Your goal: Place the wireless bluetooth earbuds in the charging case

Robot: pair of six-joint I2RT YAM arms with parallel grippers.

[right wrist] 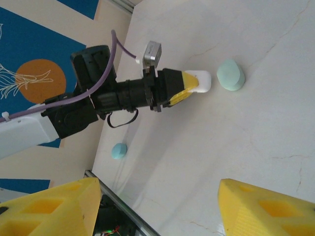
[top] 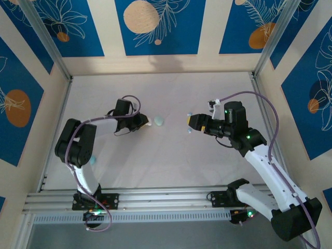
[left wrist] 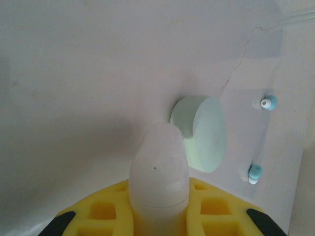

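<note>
While the left end effector [left wrist: 158,160] stands closed on a pale white object, that object is right at the charging case [left wrist: 202,132], and I cannot tell if the two really touch. The right end effector [right wrist: 158,191] is wide and empty.

The case lies on the bench [top: 171,166] between the two end effectors. It looks closed to me, since no cavity can be seen. The step in hand is, I judge, to set the held white object down beside the case. To do it well, the left one should let the object go without pushing the case away. To fetch an earbud later, the right one should come down over one only, closing across its short side, because such a small glossy piece slips easily.

In the left wrist view the upper earbud [left wrist: 268,103] points its white tip toward the case, with its long axis sideways. The lower earbud [left wrist: 254,172] points its white tip downward, with its long axis nearly upright in that view. Both lie beyond the case, apart from each other. The long axis of the case runs crosswise to the left end effector.
</note>
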